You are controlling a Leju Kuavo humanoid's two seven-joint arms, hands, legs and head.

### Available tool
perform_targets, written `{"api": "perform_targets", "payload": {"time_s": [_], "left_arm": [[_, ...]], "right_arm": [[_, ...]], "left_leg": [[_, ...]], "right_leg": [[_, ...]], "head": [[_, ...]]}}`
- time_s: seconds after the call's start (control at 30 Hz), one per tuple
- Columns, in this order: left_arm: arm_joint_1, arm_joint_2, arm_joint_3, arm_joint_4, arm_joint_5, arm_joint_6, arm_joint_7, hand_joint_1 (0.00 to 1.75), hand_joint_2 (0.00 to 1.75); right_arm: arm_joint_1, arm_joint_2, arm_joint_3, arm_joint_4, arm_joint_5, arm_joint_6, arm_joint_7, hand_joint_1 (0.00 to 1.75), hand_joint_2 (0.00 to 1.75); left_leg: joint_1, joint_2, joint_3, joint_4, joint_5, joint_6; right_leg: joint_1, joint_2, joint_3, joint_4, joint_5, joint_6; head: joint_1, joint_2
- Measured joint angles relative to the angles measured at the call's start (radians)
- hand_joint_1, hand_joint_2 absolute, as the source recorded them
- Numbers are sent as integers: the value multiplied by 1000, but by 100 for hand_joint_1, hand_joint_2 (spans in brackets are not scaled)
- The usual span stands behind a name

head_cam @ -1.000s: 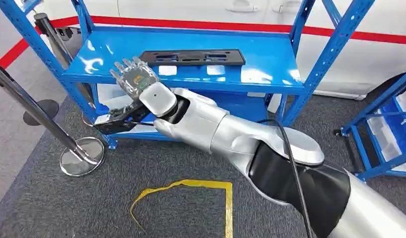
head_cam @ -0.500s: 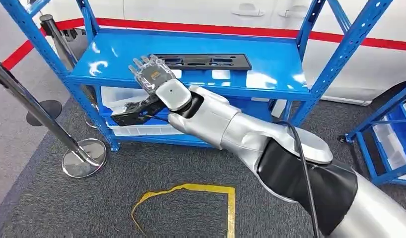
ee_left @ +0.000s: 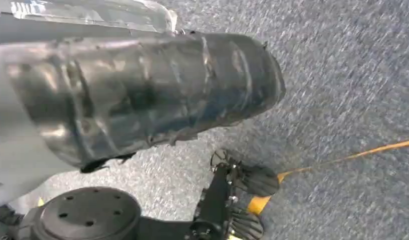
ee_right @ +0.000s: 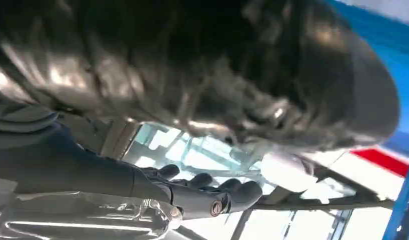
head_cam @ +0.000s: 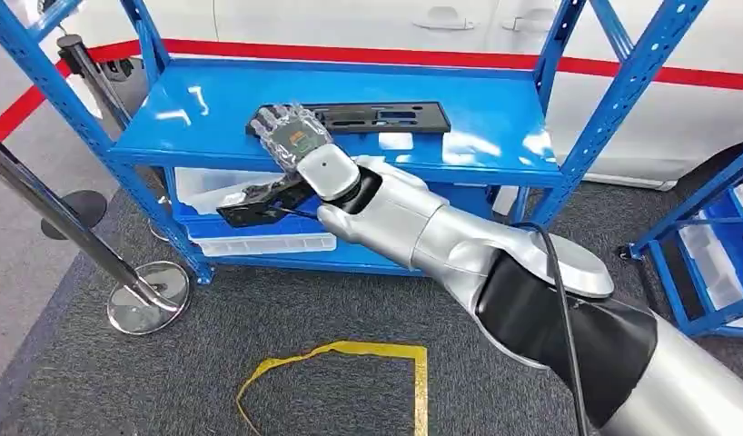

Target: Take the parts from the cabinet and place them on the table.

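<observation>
Floor: nearest me I see grey carpet with one yellow tape outline (head_cam: 350, 363); the left wrist view shows the same carpet and a tape strip (ee_left: 342, 160).
Left robot hand: I cannot find it clearly in the left wrist view, so I cannot tell how it is set.
Arm: my one silver right arm (head_cam: 495, 263) reaches forward and left to the rack.
Right robot hand (head_cam: 291, 134): fingers spread and raised over the front edge of the top shelf, holding nothing; its fingertips (head_cam: 279, 115) overlap the left end of the part.
Part (head_cam: 368, 116): one flat black panel lying on the top shelf, running right from the robot hand.
Rack (head_cam: 195, 100): one blue rack straight ahead, a second blue rack (head_cam: 704, 263) at the right edge.
Lower shelf: clear bins (head_cam: 259, 243) sit there.
Posts: two chrome stanchions, the near one (head_cam: 141, 300) at left.
Right wrist view: close and blurred; it shows curled dark fingers (ee_right: 212, 192), which the head view does not.
</observation>
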Motion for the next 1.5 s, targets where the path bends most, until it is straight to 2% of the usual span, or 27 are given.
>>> {"api": "perform_targets", "payload": {"time_s": [0.07, 0.1, 0.13, 0.2, 0.27, 0.3, 0.33, 0.4, 0.47, 0.53, 0.63, 0.73, 0.77, 0.8, 0.83, 0.9, 0.97, 1.03, 1.13, 1.23, 1.27, 1.3, 1.33, 1.4, 1.43, 1.47, 1.5], "left_arm": [[2, 2, 0, 0, 0, 1, -10, 0, 0], [3, 2, 0, 0, 0, 1, -12, 0, 0], [2, 2, 0, 0, 0, 1, -14, 0, 0], [1, 2, 0, 0, 0, 1, -15, 0, 0], [1, 2, 0, 0, 0, -1, -13, 0, 0], [2, 2, -1, 0, 0, -2, -12, 0, 0], [3, 2, -1, 0, 0, -3, -10, 0, 0], [3, 1, -1, 0, 0, -4, -8, 0, 0], [0, 1, -2, 0, 0, -5, -8, 0, 0], [0, 1, -3, 0, 0, -6, -7, 0, 0], [1, 0, -6, 0, 0, -7, -7, 0, 0], [0, 1, -6, 0, 0, -8, -7, 0, 0], [2, 1, -7, 0, 0, -8, -7, 0, 0], [3, 0, -8, 0, 0, -10, -7, 0, 0], [4, 0, -10, 0, 0, -10, -7, 0, 0], [3, 2, -13, 0, 0, -10, -8, 0, 0], [1, 2, -14, 0, 0, -11, -10, 0, 0], [0, 2, -14, 0, 0, -11, -10, 0, 0], [1, 2, -14, 0, -2, -13, -12, 0, 0], [0, 2, -14, 0, -1, -13, -13, 0, 0], [0, 2, -15, 0, -1, -13, -13, 0, 0], [1, 2, -15, 0, 0, -13, -13, 0, 0], [1, 2, -15, 0, 0, -13, -10, 0, 0], [2, 1, -17, 0, 2, -13, -7, 0, 0], [2, 1, -17, 0, 3, -12, -7, 0, 0], [0, 2, -18, 0, 4, -11, -7, 0, 0], [-1, 2, -18, 0, 6, -11, -5, 0, 0]], "right_arm": [[6, -3, -1, 0, 0, -2, 0, 0, 0], [8, -8, -2, 0, 0, -2, 2, 0, 0], [7, -10, -4, 0, 0, -4, 2, 0, 0], [13, -16, -5, 0, 0, -5, 2, 0, 0], [30, -19, -5, 0, -8, -3, 3, 0, 0], [37, -23, -6, 0, -17, 0, 4, 0, 0], [40, -25, -7, 0, -24, 4, 6, 0, 0], [40, -29, -14, 0, -35, 10, 8, 0, 0], [37, -32, -19, 0, -43, 12, 10, 0, 0], [42, -34, -24, 1, -66, 22, 16, 0, 0], [40, -43, -40, 3, -77, 19, 21, 0, 0], [45, -47, -42, 3, -79, 16, 21, 0, 0], [49, -49, -42, 3, -79, 16, 21, 0, 0], [54, -51, -42, 3, -79, 16, 21, 0, 0], [55, -53, -42, 4, -79, 16, 21, 0, 0], [54, -57, -48, 4, -78, 13, 21, 0, 0], [51, -60, -56, 4, -76, 10, 21, 0, 0], [54, -62, -57, 5, -76, 10, 21, 0, 0], [52, -67, -58, 4, -75, 8, 22, 0, 0], [56, -72, -58, 5, -75, 5, 22, 0, 0], [62, -74, -58, 5, -76, 5, 22, 0, 0], [66, -76, -58, 5, -78, 6, 22, 0, 0], [67, -77, -58, 5, -79, 8, 22, 0, 0], [65, -79, -59, 4, -87, 16, 22, 0, 0], [65, -82, -59, 5, -91, 20, 22, 0, 0], [64, -84, -59, 4, -95, 26, 21, 0, 175], [67, -84, -59, 3, -98, 27, 21, 0, 175]], "left_leg": [[0, -1, 2, -8, 1, 9], [12, 2, 14, -19, 5, 15], [11, 1, 21, -23, 3, 20], [10, 2, 26, -23, -1, 27], [9, 1, 30, -21, -7, 30], [10, 1, 33, -19, -11, 30], [10, -1, 37, -16, -17, 27], [12, -3, 49, -7, -33, 20], [6, -3, 43, 6, -44, 8], [9, -2, 45, -6, -43, -1], [12, 1, 36, 26, -69, -15], [12, 1, -86, 254, -151, -22], [12, 1, -119, 299, -153, -23], [12, 1, -130, 296, -130, -24], [12, 1, -118, 248, -84, -23], [12, 1, -45, 66, 27, -15], [1, 1, -12, 6, 17, -7], [-1, 2, -11, -2, 8, 2], [9, 3, 11, -20, 8, 19], [7, 3, 22, -18, -5, 31], [7, 3, 25, -16, -9, 32], [8, 1, 30, -14, -15, 32], [8, -1, 36, -11, -21, 31], [8, -4, 50, -2, -39, 24], [9, -4, 52, 0, -45, 20], [2, -6, 46, 10, -50, 12], [3, -5, 45, 4, -49, 8]], "right_leg": [[0, -1, 3, -2, -3, 10], [1, -4, -1, 5, -12, 16], [2, -7, -14, 45, -32, 21], [-3, -8, -93, 192, -93, 27], [-7, -9, -164, 302, -112, 32], [-10, -9, -167, 290, -89, 33], [-12, -10, -148, 239, -48, 32], [-14, -10, -68, 59, 54, 28], [-10, -8, -41, 6, 34, 21], [-4, -5, -42, 12, 30, 13], [-12, -5, -24, -7, 30, -3], [-10, -5, -13, -7, 20, -15], [-8, -5, -9, -6, 16, -15], [-7, -5, -5, -5, 12, -15], [-7, -3, 0, -3, 7, -15], [-6, -2, 15, 0, -7, -10], [-2, -1, 14, 1, -12, -2], [-3, -1, 12, -1, -13, 8], [-2, -7, 3, 30, -37, 26], [-6, -8, -116, 245, -113, 31], [-7, -9, -152, 294, -116, 32], [-8, -9, -165, 292, -93, 32], [-9, -10, -153, 248, -53, 31], [-9, -10, -80, 74, 54, 24], [-7, -9, -62, 37, 48, 19], [-5, -9, -46, 8, 37, 17], [-3, -6, -50, 14, 36, 12]], "head": [[0, 0], [0, 0], [4, 0], [3, 0], [4, 0], [5, 0], [5, 0], [5, 0], [3, 0], [4, 0], [2, 0], [-1, 0], [-1, 0], [-1, 0], [-1, 0], [-1, 0], [-2, 0], [-1, 0], [1, 0], [0, 0], [2, 0], [2, 0], [2, 0], [2, 0], [0, 0], [0, 0], [-3, 0]]}}
